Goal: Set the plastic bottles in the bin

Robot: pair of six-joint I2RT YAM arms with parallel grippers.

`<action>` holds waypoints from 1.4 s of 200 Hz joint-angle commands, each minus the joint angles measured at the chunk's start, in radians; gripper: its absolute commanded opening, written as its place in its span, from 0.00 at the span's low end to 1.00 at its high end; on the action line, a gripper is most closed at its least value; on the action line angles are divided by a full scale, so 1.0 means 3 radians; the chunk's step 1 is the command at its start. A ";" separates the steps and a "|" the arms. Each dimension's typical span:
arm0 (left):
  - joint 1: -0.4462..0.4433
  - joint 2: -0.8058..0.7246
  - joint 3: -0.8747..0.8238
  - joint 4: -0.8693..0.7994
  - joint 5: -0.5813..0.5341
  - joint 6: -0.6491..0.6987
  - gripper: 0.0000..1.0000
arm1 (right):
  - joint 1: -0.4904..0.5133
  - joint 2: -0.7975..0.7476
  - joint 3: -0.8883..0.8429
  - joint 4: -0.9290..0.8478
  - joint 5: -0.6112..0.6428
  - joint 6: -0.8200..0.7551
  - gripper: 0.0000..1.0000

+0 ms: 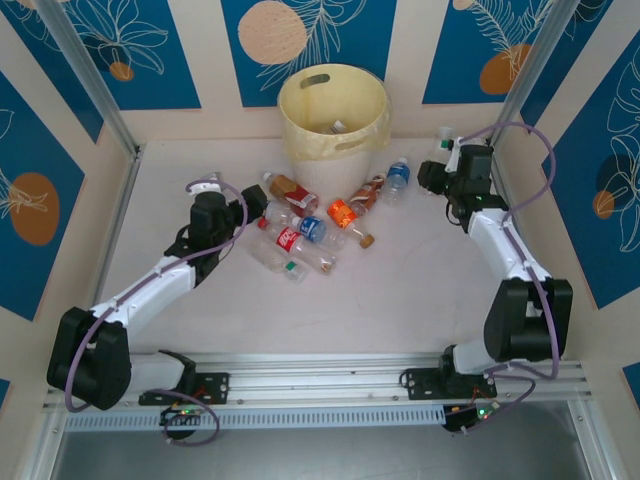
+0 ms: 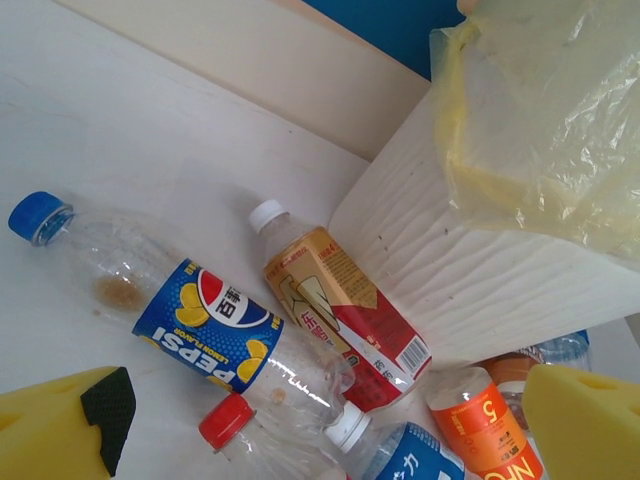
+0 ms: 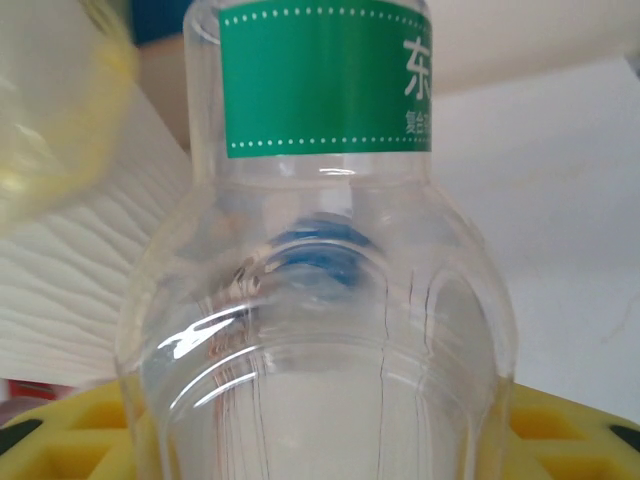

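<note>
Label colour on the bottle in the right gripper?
Green, white lettering; the bottle shows best in right wrist view.

**A:** Fig. 1, right gripper (image 3: 320,445): what are its pads, and what sits between them?

**B:** Pads (image 3: 565,435): yellow, matt, foam-like. Between them is the green-label bottle (image 3: 320,300), of clear plastic, smooth and glossy with bright highlights. Its label is a smooth film.

**A:** And ahead of the left gripper (image 2: 320,435)?

**B:** Its pads (image 2: 40,440) are the same matt yellow, one with a black insert (image 2: 108,415). Just ahead lie the Pepsi bottle (image 2: 205,325) and the red-and-tan-label bottle (image 2: 345,315), both clear plastic with shiny printed labels. Beyond them is the bin (image 2: 470,250), its wall matt and finely ribbed under a crinkled, translucent yellowish liner (image 2: 540,120). Beneath all is the table (image 2: 150,120): white, matt, smooth.
</note>
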 commanded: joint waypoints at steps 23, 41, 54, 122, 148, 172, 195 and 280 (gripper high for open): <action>0.0077 0.0003 -0.0063 0.0103 0.0066 -0.0082 1.00 | 0.0099 -0.0245 0.0476 0.0054 -0.0411 0.0234 0.29; 0.0091 0.0003 -0.0065 0.0105 0.0097 -0.0079 1.00 | 0.0148 -0.0169 0.0763 0.0006 -0.0610 0.0293 0.29; 0.0100 0.0007 -0.0065 0.0118 0.0116 -0.0070 1.00 | 0.0210 -0.0082 0.0985 -0.0002 -0.0761 0.0300 0.30; 0.0126 -0.0125 -0.0157 0.0209 0.0160 0.0040 1.00 | 0.0599 0.0888 0.2538 -0.0408 -0.1053 0.0041 0.30; 0.0131 -0.0260 -0.0201 0.0134 0.0080 0.0108 1.00 | 0.0680 0.1230 0.2919 -0.0646 -0.1014 -0.0070 0.32; 0.0135 -0.0367 -0.0300 0.0215 0.0066 0.0213 1.00 | 0.0710 0.1557 0.3296 -0.0978 -0.1289 -0.0221 0.36; 0.0138 -0.0416 -0.0356 0.0253 0.0043 0.0243 1.00 | 0.0763 0.1901 0.3712 -0.1295 -0.1443 -0.0417 0.40; 0.0141 -0.0432 -0.0380 0.0195 -0.0028 0.0233 1.00 | 0.0946 0.2070 0.3914 -0.1610 -0.1572 -0.0939 0.84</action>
